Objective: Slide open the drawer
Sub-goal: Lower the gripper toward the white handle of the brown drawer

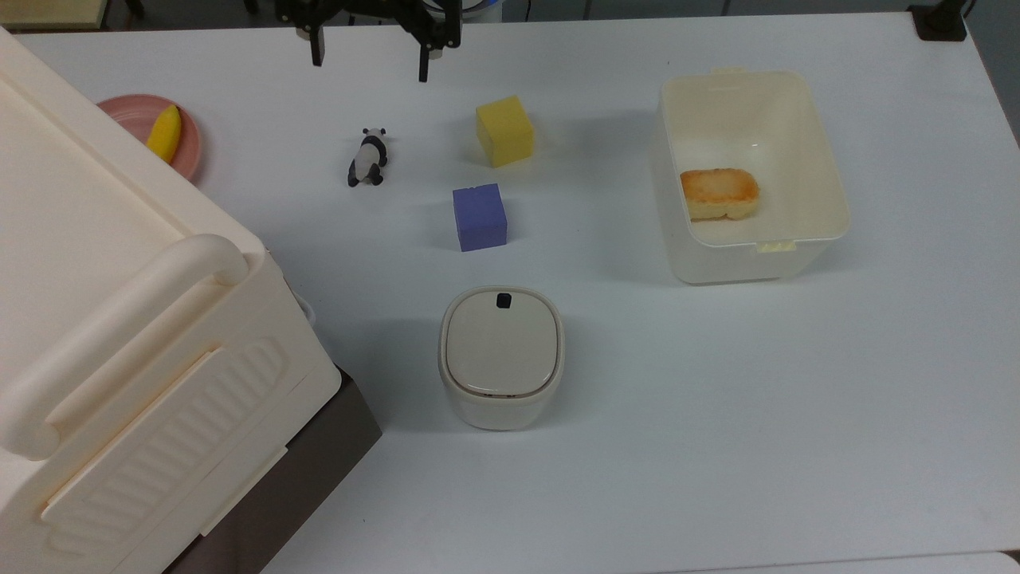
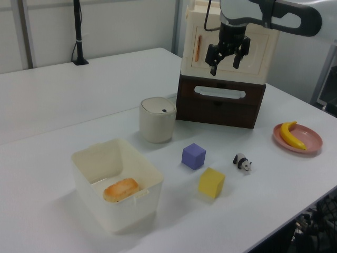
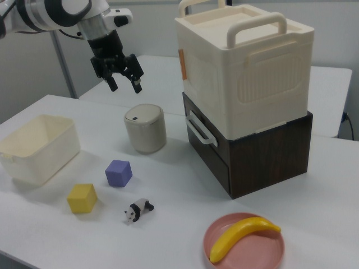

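**Hand up in the air, drawer shut**

The hand (image 2: 226, 62) hangs in mid-air with its two fingers (image 3: 113, 84) spread apart and pinching nothing. In the left view it sits in front of the cream cabinet (image 2: 231, 45), above the drawer (image 2: 220, 101). In the right view it's up above the small lidded bin (image 3: 145, 128), off to the right view's left of the cabinet, so it's well apart from the drawer and not touching anything. In the top view the fingertips poke in at the top edge, above the panda figure (image 1: 367, 157).

The drawer is the dark brown wood-look part under the cream cabinet, at the top view's left side of the white surface (image 1: 717, 399). It looks closed, front flush with the brown base, and its white loop handle (image 3: 197, 128) sticks out toward the bin.

Other stuff on the surface: a purple block (image 1: 480, 217) and a yellow block (image 1: 504, 131) near each other in the middle, the panda just beside them, an open cream tub (image 1: 829, 175) with a piece of toast-looking bread (image 1: 719, 193) inside, and a pink plate (image 3: 219, 238) with a banana (image 3: 243, 236) on it, near the brown base.
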You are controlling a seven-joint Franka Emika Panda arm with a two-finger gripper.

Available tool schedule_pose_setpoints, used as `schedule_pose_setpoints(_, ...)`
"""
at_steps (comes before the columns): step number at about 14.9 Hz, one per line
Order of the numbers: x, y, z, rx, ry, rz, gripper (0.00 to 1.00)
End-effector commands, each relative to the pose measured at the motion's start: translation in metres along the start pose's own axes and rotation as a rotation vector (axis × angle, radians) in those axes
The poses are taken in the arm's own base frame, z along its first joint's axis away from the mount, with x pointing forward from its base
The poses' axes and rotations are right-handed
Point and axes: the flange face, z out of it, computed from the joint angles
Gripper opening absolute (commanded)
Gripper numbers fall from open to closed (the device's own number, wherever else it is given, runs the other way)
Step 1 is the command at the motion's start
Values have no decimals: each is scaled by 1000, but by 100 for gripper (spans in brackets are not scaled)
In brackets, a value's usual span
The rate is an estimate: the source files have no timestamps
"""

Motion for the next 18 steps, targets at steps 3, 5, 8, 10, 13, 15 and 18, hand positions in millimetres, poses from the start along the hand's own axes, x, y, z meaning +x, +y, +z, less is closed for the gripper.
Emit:
schedule_pose_setpoints(3,3,8,15,-17,-3,139,100)
schedule_pose_setpoints(5,5,12,18,-22,-5,174,100)
schedule_pose_setpoints(8,9,14,26,-26,-4,184,100)
schedule_pose_setpoints(10,11,14,25,-23,6,208,100)
schedule_pose_setpoints(13,18,20,31,-22,33,317,100)
schedule_pose_setpoints(15,19,29,34,-44,38,232,100)
schedule_pose_setpoints(18,18,39,36,-63,19,-179,100)
